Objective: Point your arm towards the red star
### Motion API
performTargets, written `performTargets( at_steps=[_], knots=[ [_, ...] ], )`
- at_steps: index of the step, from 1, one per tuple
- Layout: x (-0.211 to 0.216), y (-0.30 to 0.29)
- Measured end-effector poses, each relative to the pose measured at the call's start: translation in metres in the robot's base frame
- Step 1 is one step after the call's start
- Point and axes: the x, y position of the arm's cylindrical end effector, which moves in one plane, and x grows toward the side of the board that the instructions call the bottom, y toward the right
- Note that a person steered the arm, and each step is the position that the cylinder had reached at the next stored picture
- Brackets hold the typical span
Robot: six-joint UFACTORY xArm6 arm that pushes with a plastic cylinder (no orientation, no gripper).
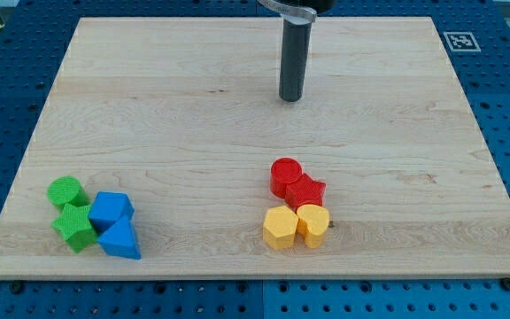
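Note:
The red star (306, 190) lies on the wooden board (193, 133) at the view's lower middle-right, touching a red cylinder (285, 175) on its upper left. My tip (290, 98) stands at the view's top centre, well above the red star and apart from every block. The dark rod rises from it to the view's top edge.
A yellow hexagon (281, 227) and a yellow heart-like block (313, 223) sit just below the red star. At the view's lower left a green cylinder (65, 190), a green star (75, 227), a blue block (110, 210) and a blue triangle (120, 239) cluster together.

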Motion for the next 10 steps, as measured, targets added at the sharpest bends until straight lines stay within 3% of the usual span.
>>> performTargets(
  at_steps=[1,3,4,5,6,8,10],
  knots=[
    [0.002,-0.006],
    [0.04,-0.092],
    [0.041,-0.056],
    [0.063,0.038],
    [0.128,0.079],
    [0.179,0.076],
    [0.183,0.05]
  ],
)
